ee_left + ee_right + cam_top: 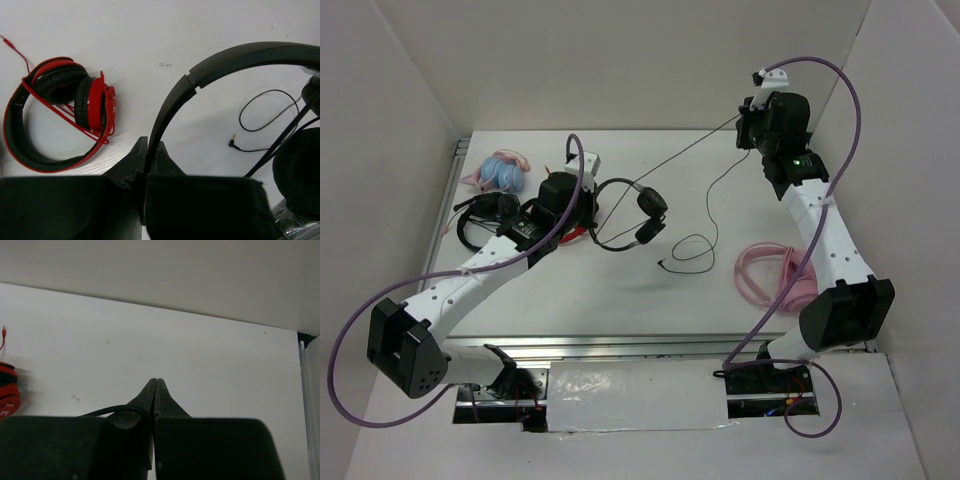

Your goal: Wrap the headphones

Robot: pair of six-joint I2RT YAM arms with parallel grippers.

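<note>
The black headphones [638, 214] hang well above the table's middle, with my left gripper [586, 212] shut on their thin headband [235, 57]. In the left wrist view the band runs up between the jaws of my left gripper [148, 145], and one earcup [300, 175] shows at the right. A stretch of the thin black cable [690, 150] runs taut up to my right gripper [746, 118] at the far right, raised off the table. My right gripper [156, 382] is shut on the cable [115, 410], which loops in from the left. The rest of the cable lies slack, ending in a plug [232, 144] on the table.
Red-and-black headphones [55, 115] lie on the table left of my left gripper. A bulkier black headset [485, 212] and a pink-and-blue bundle [503, 170] sit at the far left. Pink headphones lie by the right arm. White walls enclose the table.
</note>
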